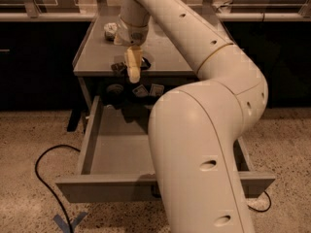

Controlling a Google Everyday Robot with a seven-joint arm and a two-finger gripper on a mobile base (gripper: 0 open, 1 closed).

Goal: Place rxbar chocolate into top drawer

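- Filling the foreground: the rounded, smooth cream arm (204, 169).
- Gaping below the front edge of the bench (97, 52): the top drawer (97, 188), shallow, grey, flat sheet metal.
- Hanging at that front edge: the pincer (132, 67), against the dark rxbar chocolate (144, 62); cannot tell whether clamped or apart.
- Risking the slick flat wrapper slipping and dropping short of the drawer.
- Lying near the far left corner: a crinkled white packet (111, 29).

The grey tabletop (97, 52) has a crumpled white packet (111, 29) near its back edge, left of the middle. A small dark snack bar (118, 67) lies right at the front edge (partly in shadow). The gripper (132, 69) hangs over that front edge, just beside the bar.
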